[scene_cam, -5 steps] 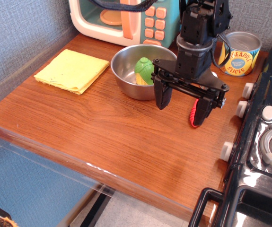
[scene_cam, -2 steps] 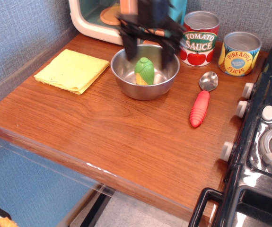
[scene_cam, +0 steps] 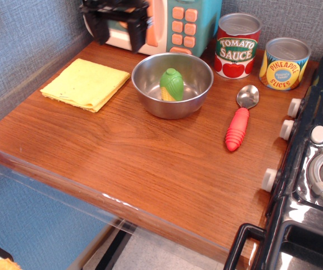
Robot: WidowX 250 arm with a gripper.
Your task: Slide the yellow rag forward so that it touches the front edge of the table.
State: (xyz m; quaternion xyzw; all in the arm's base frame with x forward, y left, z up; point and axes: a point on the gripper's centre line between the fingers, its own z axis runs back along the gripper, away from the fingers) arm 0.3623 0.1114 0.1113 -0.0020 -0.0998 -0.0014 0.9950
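Note:
The yellow rag (scene_cam: pixel 85 83) lies flat and folded at the back left of the reddish-brown table (scene_cam: pixel 150 163), well behind its glossy front edge (scene_cam: pixel 94 194). My gripper (scene_cam: pixel 120 31) hangs at the top of the view, behind the rag's far right corner and in front of the toy microwave. Its two black fingers (scene_cam: pixel 100 31) stand apart, open and empty. It does not touch the rag. Most of the arm is out of frame.
A steel bowl (scene_cam: pixel 172 104) holding a toy corn cob (scene_cam: pixel 171 84) stands right of the rag. A red-handled spoon (scene_cam: pixel 239 126), a tomato sauce can (scene_cam: pixel 238 45) and a pineapple can (scene_cam: pixel 285 63) are further right. A toy microwave (scene_cam: pixel 181 22) is behind, a black stove (scene_cam: pixel 313 169) at right.
My gripper has moved from above the spoon, over the bowl, to the back left near the microwave. The rag and other objects have not moved.

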